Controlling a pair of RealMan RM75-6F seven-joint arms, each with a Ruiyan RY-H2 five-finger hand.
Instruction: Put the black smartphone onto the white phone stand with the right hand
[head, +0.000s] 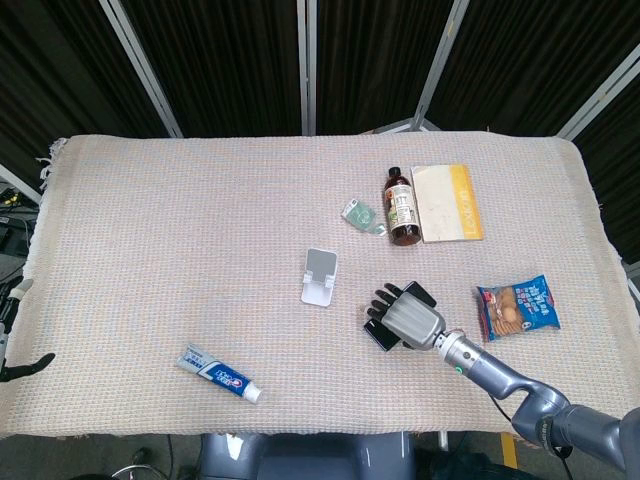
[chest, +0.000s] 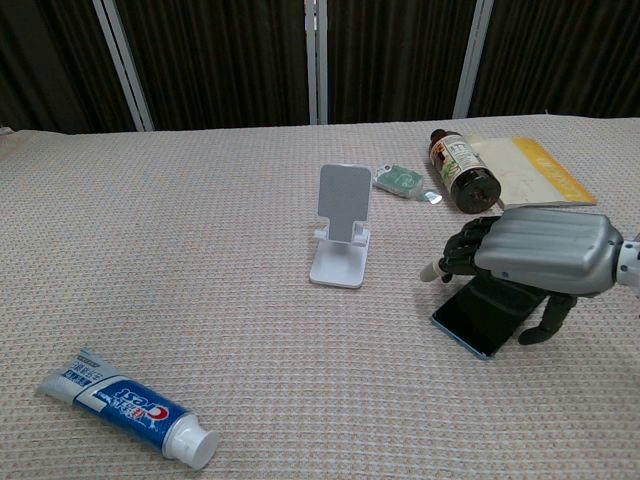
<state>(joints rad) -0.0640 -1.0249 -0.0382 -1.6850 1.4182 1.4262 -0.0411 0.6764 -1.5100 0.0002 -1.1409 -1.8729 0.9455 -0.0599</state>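
Right hand (chest: 535, 258) hovers spread over the phone (chest: 480, 315), holding nothing; phone lies flat at the stand's (chest: 341, 228) four o'clock. Grasp and placement remain.

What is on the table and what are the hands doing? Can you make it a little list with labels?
phone: flat on the cloth, black, partly under the right hand
right hand: over the phone, fingers spread, not visibly gripping it
stand: white, upright, bare, apart from the phone
left hand: at the table's edge, only a bit shows
toothpaste: lying near the front
bottle: lying beside a book
snack pack: by the right edge
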